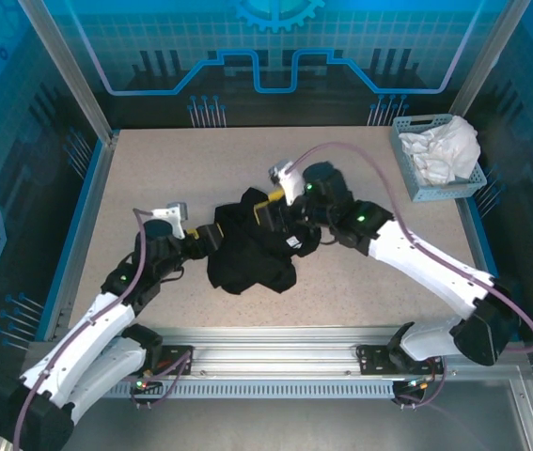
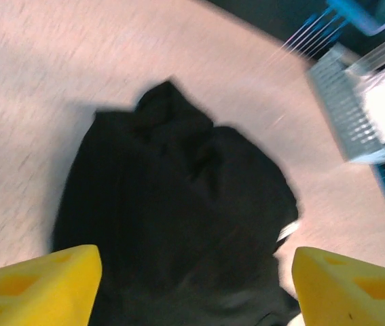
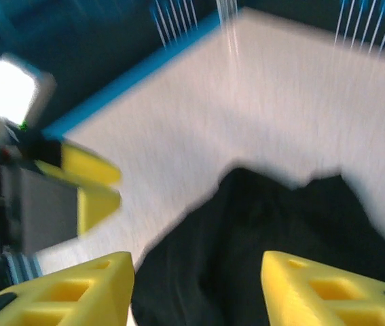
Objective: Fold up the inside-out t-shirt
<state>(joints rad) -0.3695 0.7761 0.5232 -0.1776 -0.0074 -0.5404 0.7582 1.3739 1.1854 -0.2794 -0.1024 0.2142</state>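
The inside-out t-shirt [image 1: 252, 252] lies as a crumpled black heap in the middle of the table. My left gripper [image 1: 211, 236] is at the heap's left edge. In the left wrist view its yellow fingers [image 2: 43, 285] stand wide apart above the black cloth [image 2: 178, 204], open and holding nothing. My right gripper [image 1: 269, 210] hovers over the heap's upper part. Its fingers [image 3: 328, 292] are also spread open over the t-shirt [image 3: 267, 231], with no cloth pinched between them. The left gripper's yellow fingers [image 3: 90, 183] show at the left of the right wrist view.
A grey-blue basket [image 1: 415, 186] holding a white cloth [image 1: 446, 148] stands at the back right corner, and shows as a blur in the left wrist view [image 2: 355, 115]. Bare speckled tabletop [image 1: 153, 169] surrounds the heap. A blue rim [image 1: 73, 230] edges the table.
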